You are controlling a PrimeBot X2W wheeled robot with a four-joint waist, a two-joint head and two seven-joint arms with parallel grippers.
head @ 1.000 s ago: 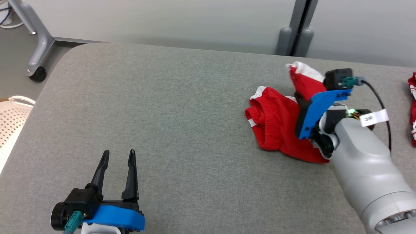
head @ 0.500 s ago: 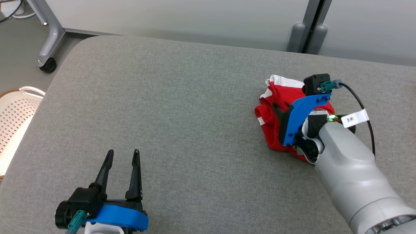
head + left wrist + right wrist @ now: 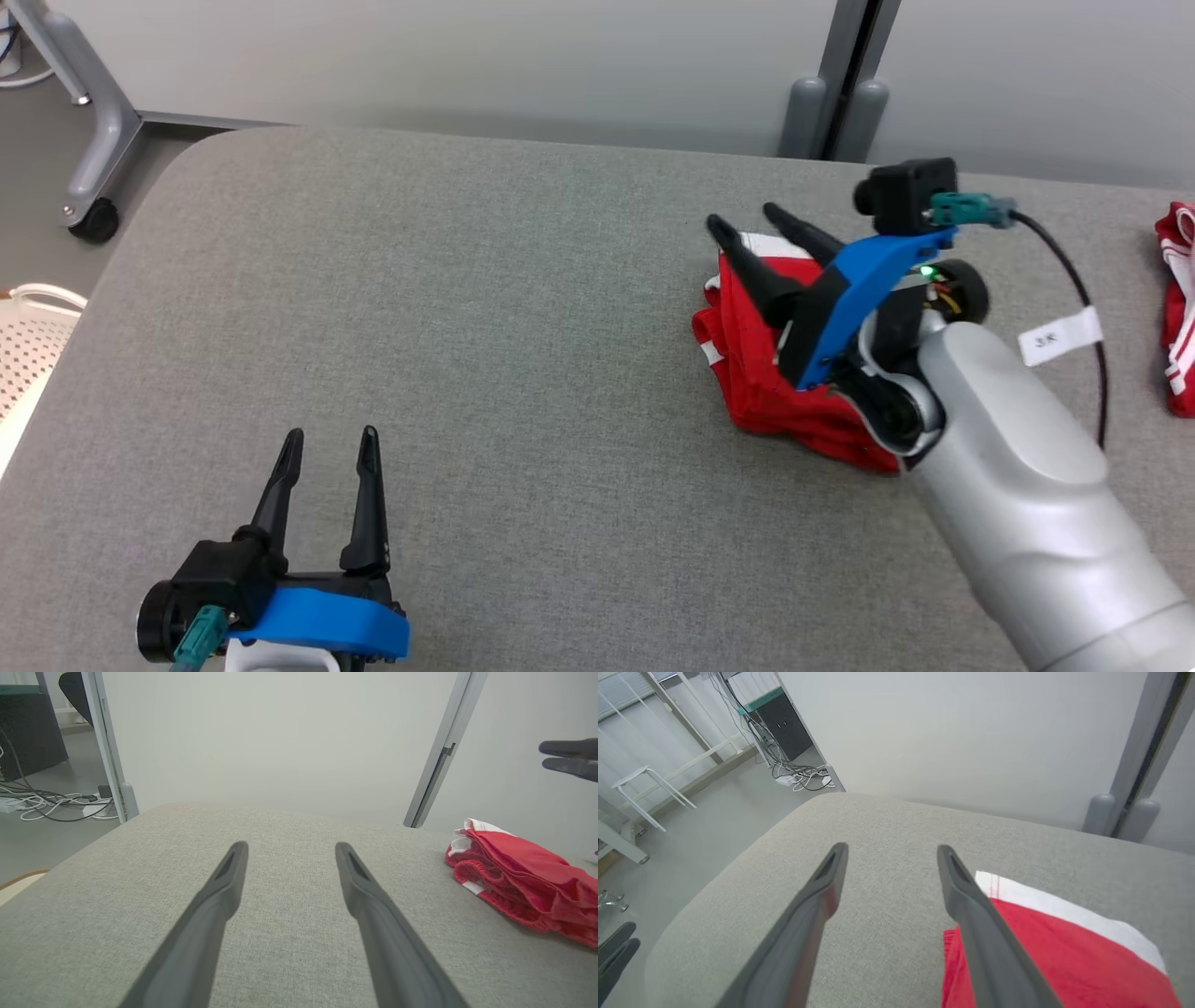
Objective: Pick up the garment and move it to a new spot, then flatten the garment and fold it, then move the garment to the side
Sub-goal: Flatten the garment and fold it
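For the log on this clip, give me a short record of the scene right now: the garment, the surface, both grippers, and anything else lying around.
garment: red shorts with white trim, folded over into a compact layered stack
surface: grey padded table
right gripper: open, empty, raised above the shorts
left gripper: open, empty, over bare table at the near left
other: second red garment at the table's right edge; white perforated basket beyond its left edge
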